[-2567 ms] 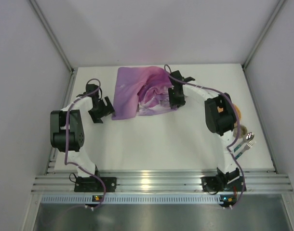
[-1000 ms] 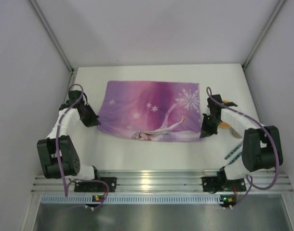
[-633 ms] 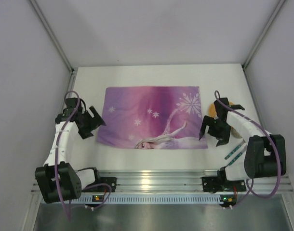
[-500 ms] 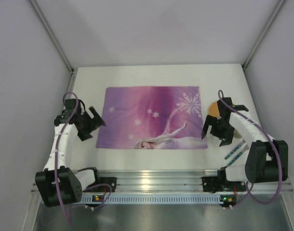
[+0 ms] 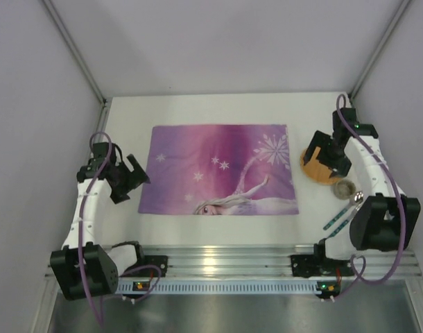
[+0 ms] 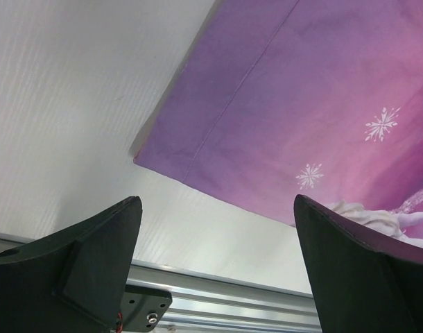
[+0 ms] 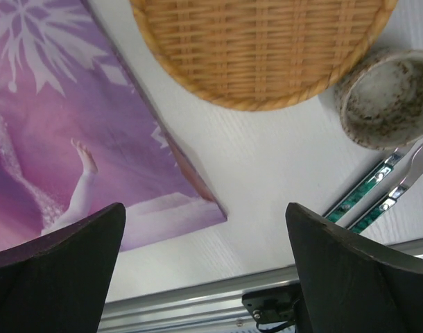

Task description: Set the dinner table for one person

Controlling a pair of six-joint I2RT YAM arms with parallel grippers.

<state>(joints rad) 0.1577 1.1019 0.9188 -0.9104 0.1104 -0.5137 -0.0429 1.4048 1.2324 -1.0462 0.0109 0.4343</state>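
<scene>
i see purple snowflake placemat (image 5: pixel 222 170) spread flat. right of it, round wicker tray (image 7: pixel 260 48); speckled cup (image 7: pixel 385 97) just beside; green-handled cutlery (image 7: pixel 381 191) near the cup.

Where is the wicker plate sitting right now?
In the top view the wicker plate lies on the right side of the white table, just beyond the purple placemat's right edge, with the small speckled cup close beside it.

I see flat purple snowflake-print cloth placemat (image 5: pixel 218 170) low across mid white tabletop (image 5: pixel 218 107), open strips behind it and ahead to ribbed aluminium rail (image 5: pixel 218 263), right side crowded, round woven wicker tray (image 5: pixel 313 169), small speckled cup (image 5: pixel 345 187), green-handled cutlery (image 5: pixel 342 216), grey walls (image 5: pixel 31 139) hemming both flanks
</scene>
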